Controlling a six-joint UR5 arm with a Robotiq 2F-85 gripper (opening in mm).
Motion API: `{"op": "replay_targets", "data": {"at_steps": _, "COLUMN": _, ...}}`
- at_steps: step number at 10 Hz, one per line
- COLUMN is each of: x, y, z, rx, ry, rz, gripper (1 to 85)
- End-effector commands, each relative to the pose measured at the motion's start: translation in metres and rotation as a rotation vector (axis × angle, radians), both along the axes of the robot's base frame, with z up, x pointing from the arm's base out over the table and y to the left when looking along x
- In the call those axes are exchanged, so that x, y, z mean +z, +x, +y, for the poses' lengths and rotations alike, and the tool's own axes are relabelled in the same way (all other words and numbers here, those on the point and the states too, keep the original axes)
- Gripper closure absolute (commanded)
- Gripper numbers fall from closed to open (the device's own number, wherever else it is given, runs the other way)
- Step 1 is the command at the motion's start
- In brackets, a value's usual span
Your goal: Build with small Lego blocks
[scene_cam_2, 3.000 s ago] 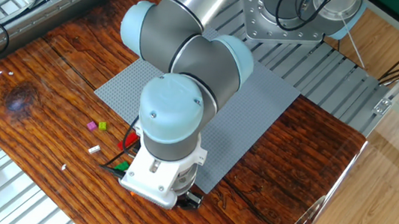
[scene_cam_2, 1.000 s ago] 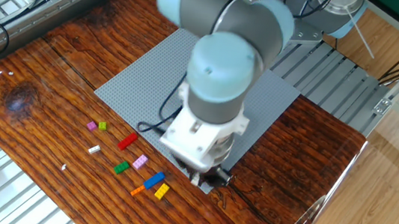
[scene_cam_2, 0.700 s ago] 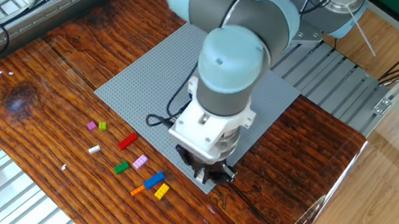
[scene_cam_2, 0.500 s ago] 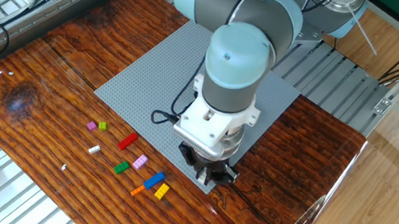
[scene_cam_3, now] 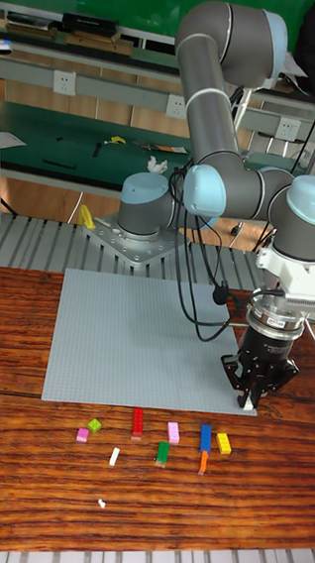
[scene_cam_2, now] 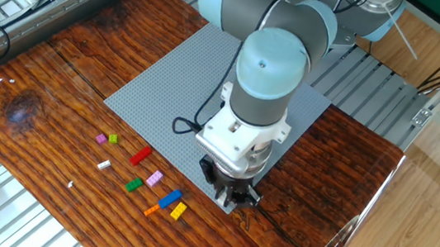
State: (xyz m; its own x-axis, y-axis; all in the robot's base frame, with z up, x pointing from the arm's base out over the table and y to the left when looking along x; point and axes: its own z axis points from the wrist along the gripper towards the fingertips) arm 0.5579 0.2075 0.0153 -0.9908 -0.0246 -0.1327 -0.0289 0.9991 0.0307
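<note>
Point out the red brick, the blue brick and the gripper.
red brick (scene_cam_2: 141, 156): fixed view, middle of its top.
blue brick (scene_cam_2: 169, 198): fixed view, centre of its top.
gripper (scene_cam_3: 251, 403): tall fixed view, between the fingertips, at the baseplate's near corner.

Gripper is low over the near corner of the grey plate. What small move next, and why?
Probably ease straight down: the gripper hangs at the grey plate's corner with something small and white at its tips, seemingly a brick to seat. Loose bricks lie beside the plate.
</note>
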Motion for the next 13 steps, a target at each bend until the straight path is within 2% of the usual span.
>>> {"op": "replay_targets", "data": {"at_steps": 1, "x": -0.0085, "y": 0.0004, "z": 0.0048, "rx": -0.045, "ry": 0.017, "rz": 0.013, "gripper": 84.7}}
{"op": "replay_targets", "data": {"at_steps": 3, "x": -0.0092, "y": -0.0020, "z": -0.0011, "rx": -0.045, "ry": -0.006, "rz": 0.022, "gripper": 84.7}}
{"op": "replay_targets", "data": {"at_steps": 8, "x": -0.0090, "y": 0.0013, "z": 0.0031, "rx": -0.033, "ry": 0.011, "rz": 0.014, "gripper": 84.7}}
{"op": "replay_targets", "data": {"at_steps": 13, "x": -0.0105, "y": -0.0015, "z": -0.0017, "rx": -0.027, "ry": -0.001, "rz": 0.022, "gripper": 84.7}}
